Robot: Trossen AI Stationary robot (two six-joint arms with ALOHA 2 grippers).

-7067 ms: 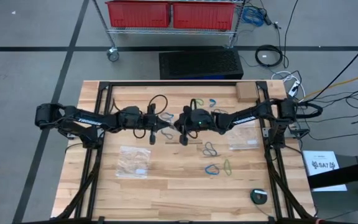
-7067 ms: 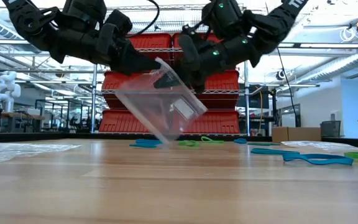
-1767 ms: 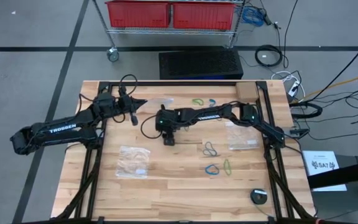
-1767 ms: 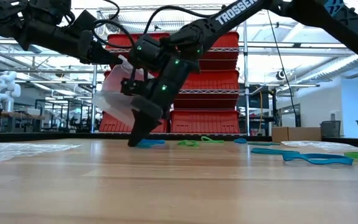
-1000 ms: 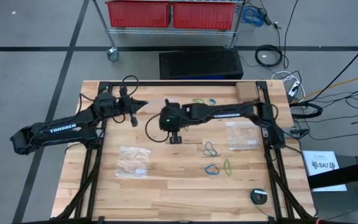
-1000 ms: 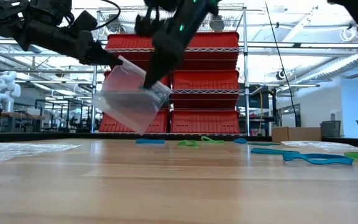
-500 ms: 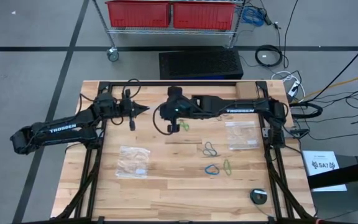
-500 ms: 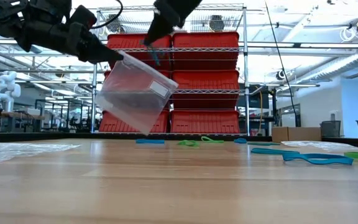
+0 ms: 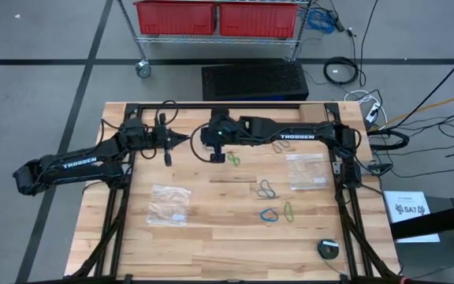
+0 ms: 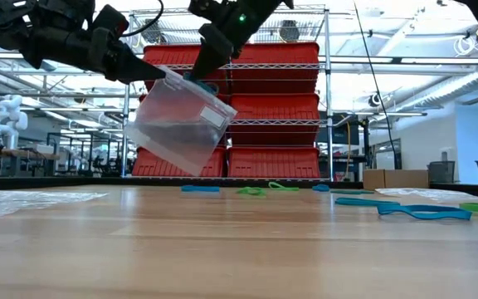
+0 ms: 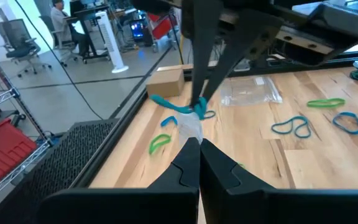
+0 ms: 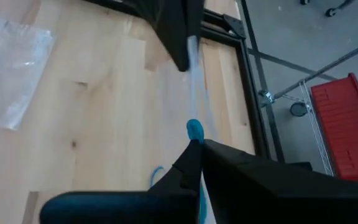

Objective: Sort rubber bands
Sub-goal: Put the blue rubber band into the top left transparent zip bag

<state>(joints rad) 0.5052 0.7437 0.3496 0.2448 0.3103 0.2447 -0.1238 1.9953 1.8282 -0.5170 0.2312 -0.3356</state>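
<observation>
Above the table's far edge, left hand (image 10: 143, 73) pinches a clear bag (image 10: 179, 120); right hand (image 10: 199, 68) grips a teal band (image 12: 194, 131).

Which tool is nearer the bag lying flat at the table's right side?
Right. The right tool, holding a teal band, is mid-table, closer to that bag; the left tool, gripping the lifted bag, is farther left.

Open wood along the near edge of the table (image 9: 211, 252), also down the middle between the two flat bags. Blocking the far centre, above the boards: left gripper (image 9: 184, 139) and right gripper (image 9: 210, 143), both pinched shut, meeting at a hanging clear bag (image 10: 181, 124). Left of centre, a flat bag (image 9: 169, 203); right, another bag (image 9: 307, 170). Scattered rubber bands (image 9: 268, 189) right of centre. Round device (image 9: 329, 248) at the near right corner.
</observation>
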